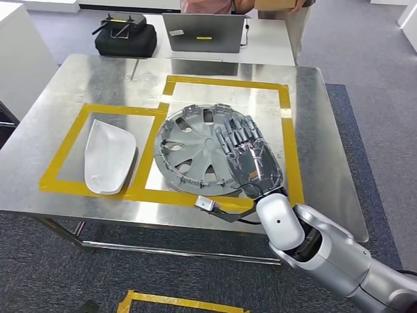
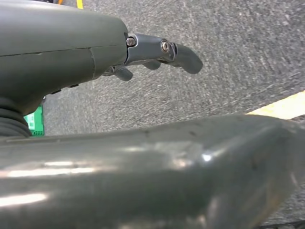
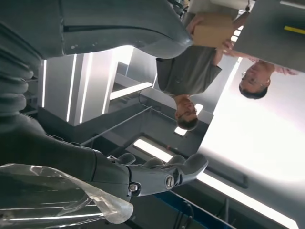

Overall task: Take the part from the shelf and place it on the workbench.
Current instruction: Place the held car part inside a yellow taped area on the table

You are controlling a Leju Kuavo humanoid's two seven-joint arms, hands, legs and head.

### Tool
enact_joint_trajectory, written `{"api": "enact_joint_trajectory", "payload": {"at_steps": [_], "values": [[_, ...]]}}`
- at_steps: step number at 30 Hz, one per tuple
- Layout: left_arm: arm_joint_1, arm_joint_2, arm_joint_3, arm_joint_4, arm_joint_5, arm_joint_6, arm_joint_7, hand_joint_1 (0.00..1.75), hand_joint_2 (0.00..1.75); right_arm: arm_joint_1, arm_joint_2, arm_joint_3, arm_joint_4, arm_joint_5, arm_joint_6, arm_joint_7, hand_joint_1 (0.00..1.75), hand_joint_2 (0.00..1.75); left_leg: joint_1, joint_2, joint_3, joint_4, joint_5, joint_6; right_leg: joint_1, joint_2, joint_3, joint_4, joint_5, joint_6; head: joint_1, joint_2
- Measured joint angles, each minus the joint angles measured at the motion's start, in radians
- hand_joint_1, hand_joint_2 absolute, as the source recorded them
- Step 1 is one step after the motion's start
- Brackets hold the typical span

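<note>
Grey carpet surrounds a steel counter [image 1: 58, 176] marked with two yellow-tape rectangles [image 1: 285, 130]; behind it a second table carries a laptop [image 1: 204, 32] and a black case [image 1: 125, 39], and people stand beyond.

Largest on the counter is the part, a grey wheel cover [image 1: 189, 147], lying flat with most of it inside the right-hand tape rectangle and its left rim crossing the tape line. It looks already delivered, so the risks are in letting go.

Over its right side lies the right hand [image 1: 248, 160], palm down, fingers [image 1: 236, 134] stretched out and apart, gripping nothing that I can see; whether they touch the cover I cannot tell. If they do, pulling the arm back flat could drag the cover further over the tape or toward the near edge, since bare steel gives little friction.

In the left rectangle rests a pale curved panel [image 1: 108, 156], just beside the cover; a sideways shove could knock them together.

The small camera on a bracket at the wrist might snag the cover's rim.

Hanging over the carpet, the left hand [image 2: 158, 52] holds nothing, fingers loosely curled.
</note>
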Motion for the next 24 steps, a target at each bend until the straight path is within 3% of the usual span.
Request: {"api": "enact_joint_trajectory", "payload": {"at_steps": [2,3,4,6,8,10,12,13,15,17,18,19,20,22,24], "values": [[0.000,-0.022,0.035,-0.015,-0.031,-0.013,-0.010,0.00,0.00,0.019,0.002,-0.010,-0.007,0.002,-0.009,0.003,0.00,0.00,0.000,0.000,-0.011,0.000,0.007,0.003,-0.002,0.002,-0.046,0.130,-0.064,0.007,0.002,0.000],[0.000,-0.032,0.052,-0.021,-0.046,-0.019,-0.016,0.00,0.00,0.030,0.002,-0.014,-0.011,0.003,-0.013,0.003,0.00,0.00,0.001,0.000,-0.016,0.000,0.011,0.001,-0.003,0.002,-0.054,0.164,-0.072,0.011,0.002,0.000],[0.000,-0.043,0.068,-0.027,-0.060,-0.025,-0.021,0.00,0.00,0.040,0.002,-0.018,-0.014,0.003,-0.017,0.003,0.00,0.00,0.002,0.000,-0.021,0.001,0.014,-0.002,-0.006,0.001,-0.045,0.161,-0.062,0.014,0.002,0.000],[0.000,-0.062,0.098,-0.038,-0.088,-0.035,-0.033,0.00,0.00,0.054,0.002,-0.029,-0.023,0.003,-0.027,0.003,0.00,0.00,0.006,0.000,-0.030,0.007,0.020,-0.010,-0.013,-0.002,0.028,0.045,-0.005,0.021,0.002,0.000],[0.000,-0.074,0.124,-0.048,-0.108,-0.041,-0.041,0.00,0.00,0.063,0.003,-0.042,-0.031,0.003,-0.039,0.004,0.00,0.00,0.005,0.000,-0.041,0.016,0.026,-0.022,-0.013,-0.008,0.102,-0.078,0.029,0.018,0.003,0.000],[-0.001,-0.084,0.144,-0.057,-0.117,-0.043,-0.045,0.00,0.00,0.072,0.005,-0.052,-0.037,0.002,-0.045,0.004,0.00,0.00,0.003,0.001,-0.048,0.022,0.034,-0.037,-0.009,-0.007,0.118,-0.110,0.031,0.005,0.003,0.000],[-0.001,-0.092,0.158,-0.061,-0.127,-0.046,-0.048,0.00,0.00,0.083,0.007,-0.059,-0.041,0.000,-0.050,0.004,0.00,0.00,0.005,-0.001,-0.053,0.024,0.037,-0.050,-0.009,-0.003,0.104,-0.109,0.040,-0.014,0.002,0.000],[-0.001,-0.096,0.165,-0.062,-0.136,-0.048,-0.052,0.00,0.00,0.089,0.008,-0.062,-0.043,-0.002,-0.055,0.005,0.00,0.00,0.007,-0.005,-0.059,0.036,0.020,-0.055,-0.010,-0.002,0.098,-0.109,0.047,-0.024,0.000,0.000],[-0.002,-0.105,0.185,-0.067,-0.163,-0.054,-0.062,0.00,0.00,0.104,0.010,-0.074,-0.052,-0.011,-0.076,0.008,0.00,0.00,0.010,-0.017,-0.086,0.118,-0.060,-0.063,-0.009,-0.002,0.082,-0.110,0.064,-0.042,-0.004,0.000],[-0.003,-0.115,0.208,-0.074,-0.191,-0.061,-0.072,0.00,0.00,0.129,0.011,-0.090,-0.065,-0.016,-0.108,0.017,0.00,0.00,0.010,-0.023,-0.117,0.248,-0.144,-0.066,-0.005,-0.001,0.061,-0.108,0.079,-0.050,-0.006,0.000],[-0.004,-0.121,0.218,-0.076,-0.201,-0.064,-0.076,0.00,0.00,0.143,0.011,-0.098,-0.072,-0.016,-0.123,0.021,0.00,0.00,0.010,-0.024,-0.120,0.291,-0.161,-0.065,-0.003,0.000,0.050,-0.106,0.087,-0.051,-0.006,0.000],[-0.005,-0.127,0.225,-0.078,-0.208,-0.067,-0.078,0.00,0.00,0.155,0.011,-0.105,-0.078,-0.015,-0.135,0.025,0.00,0.00,0.010,-0.024,-0.107,0.299,-0.159,-0.063,-0.001,0.001,0.039,-0.104,0.093,-0.051,-0.007,0.000],[-0.006,-0.131,0.232,-0.080,-0.212,-0.069,-0.080,0.00,0.00,0.164,0.011,-0.111,-0.083,-0.015,-0.142,0.028,0.00,0.00,0.009,-0.025,-0.074,0.267,-0.141,-0.060,0.000,0.003,0.029,-0.102,0.100,-0.050,-0.006,0.000],[-0.007,-0.138,0.240,-0.086,-0.217,-0.069,-0.081,0.00,0.00,0.176,0.011,-0.120,-0.094,-0.015,-0.149,0.030,0.00,0.00,0.009,-0.031,0.022,0.127,-0.099,-0.050,0.002,0.007,0.012,-0.098,0.112,-0.045,-0.007,0.000],[-0.011,-0.143,0.250,-0.093,-0.225,-0.069,-0.085,0.00,0.00,0.183,0.011,-0.131,-0.104,-0.023,-0.159,0.031,0.00,0.00,0.005,-0.038,0.084,0.022,-0.084,-0.042,0.003,0.010,0.003,-0.098,0.126,-0.034,-0.006,0.000]]}}
